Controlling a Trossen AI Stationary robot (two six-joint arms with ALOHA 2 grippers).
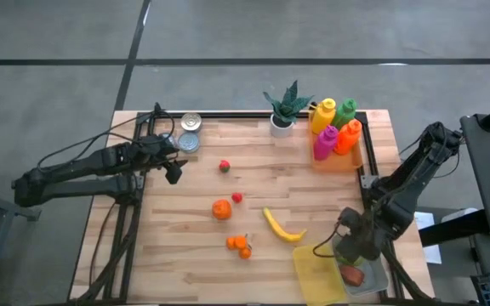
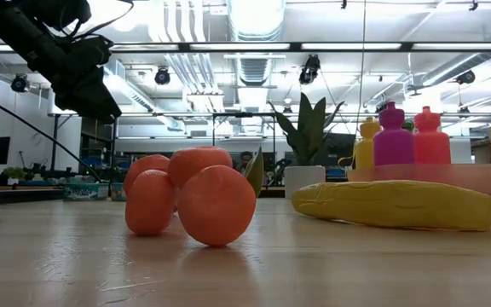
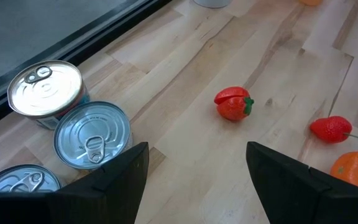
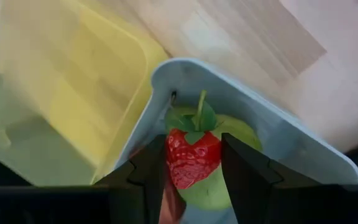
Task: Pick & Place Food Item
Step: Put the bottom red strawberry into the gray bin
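A: Left gripper (image 1: 174, 167) is idling by the cans (image 3: 92, 134), fingers apart, nothing between them. Red fruit (image 3: 233, 104) is lying just ahead of it.

B: Right gripper (image 4: 194, 163) is clamping a strawberry (image 4: 192, 154) — red, seeded, green leaves pointing away from the wrist. It's hanging straight over the clear bin (image 4: 278, 134), beside the yellow bin (image 4: 67, 81) — release looks like it only needs the fingers parting.

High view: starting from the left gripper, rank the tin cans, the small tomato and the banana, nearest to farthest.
From the left gripper:
1. Tin cans, just beyond it at the table's back edge.
2. Small tomato, mid-table.
3. Banana, toward the right arm's side.
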